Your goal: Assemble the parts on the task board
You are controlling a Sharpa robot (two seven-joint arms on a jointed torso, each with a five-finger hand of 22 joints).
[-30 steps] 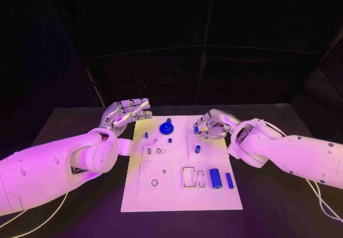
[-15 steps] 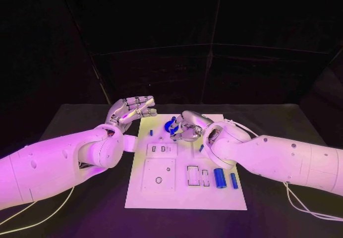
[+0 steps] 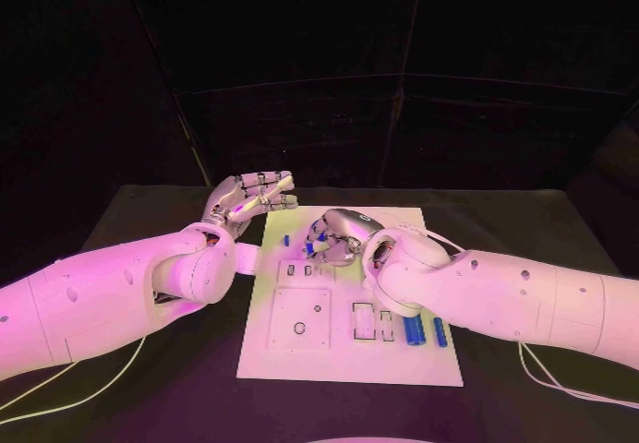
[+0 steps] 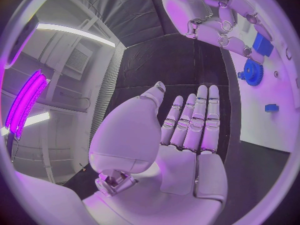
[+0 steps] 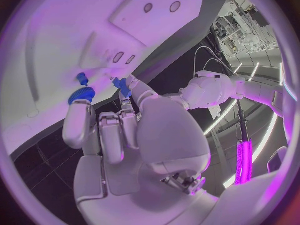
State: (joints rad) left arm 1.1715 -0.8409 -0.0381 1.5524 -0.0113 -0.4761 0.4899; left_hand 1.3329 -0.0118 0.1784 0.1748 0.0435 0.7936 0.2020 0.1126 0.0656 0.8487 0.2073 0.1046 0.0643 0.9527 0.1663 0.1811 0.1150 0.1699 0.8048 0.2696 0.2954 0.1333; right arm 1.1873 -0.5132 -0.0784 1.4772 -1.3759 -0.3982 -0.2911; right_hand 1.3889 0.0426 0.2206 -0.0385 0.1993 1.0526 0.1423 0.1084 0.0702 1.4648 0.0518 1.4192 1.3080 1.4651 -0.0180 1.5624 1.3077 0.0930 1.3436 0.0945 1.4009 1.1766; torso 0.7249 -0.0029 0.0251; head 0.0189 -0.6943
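The white task board (image 3: 349, 355) lies in the middle of the black table. My right hand (image 3: 343, 231) hovers over its far end and pinches a small blue part (image 5: 122, 85) between thumb and fingertips. The left wrist view also shows that right hand (image 4: 212, 20) and the blue part (image 4: 263, 44). A blue gear (image 5: 81, 94) stands on the board just beside those fingertips, with a small blue peg (image 5: 82, 77) close by. My left hand (image 3: 253, 198) is raised off the board's far left corner, fingers straight and apart, holding nothing (image 4: 184, 135).
Two blue cylinders (image 3: 415, 329) lie side by side at the board's right edge, next to rectangular slots (image 3: 362, 318). A raised square plate with a hole (image 3: 301, 318) sits on the left half. Another small blue peg (image 3: 286, 240) stands near the far left edge.
My right hand has moved left across the far end of the board, from the right edge to the gear, carrying the blue part. The left hand has stayed in place.
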